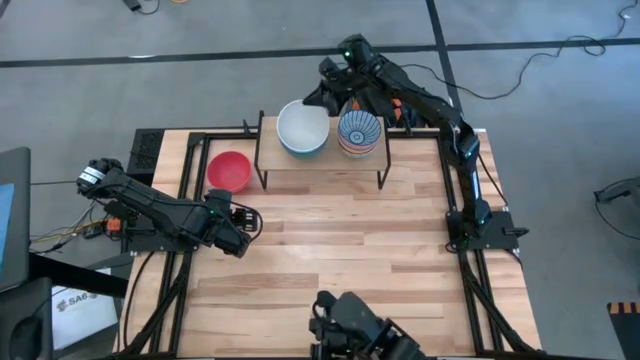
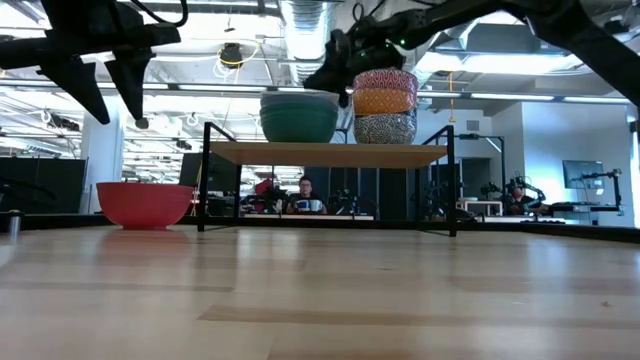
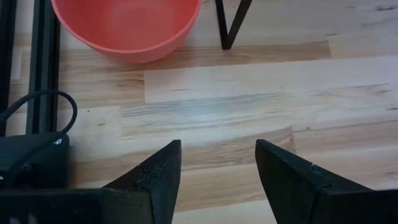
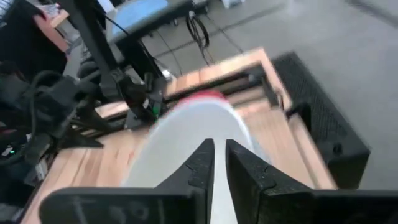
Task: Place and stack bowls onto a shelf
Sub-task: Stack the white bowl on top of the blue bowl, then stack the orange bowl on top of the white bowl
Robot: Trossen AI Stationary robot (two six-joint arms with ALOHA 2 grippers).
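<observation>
The task looked nearly finished. Two stacks stood on the shelf (image 1: pixel 320 165). Toward nine o'clock on its board sat a stack topped by a white bowl (image 1: pixel 302 127); the low view showed a green bowl (image 2: pixel 298 122) at its base with pale rims nested above. Toward three o'clock stood a second stack, topped by the blue-white striped bowl (image 1: pixel 359 131); from the side it showed a pink patterned bowl (image 2: pixel 385 79) over a yellow one (image 2: pixel 385 101) over a dark patterned one. How many bowls each stack held could not be counted. None held anything but other bowls.

One red bowl (image 1: pixel 228 171) was left, empty, on the tabletop (image 1: pixel 330 250) just off the shelf's nine o'clock end.

The right gripper (image 1: pixel 327 92) hung beyond the shelf's twelve o'clock edge, its jaws nearly closed with only a slim gap, gripping the white bowl's rim. The left gripper (image 3: pixel 217 168) hovered over bare table at about five o'clock of the red bowl, jaws moderately parted and empty. Fetching that bowl probably fell to it.
</observation>
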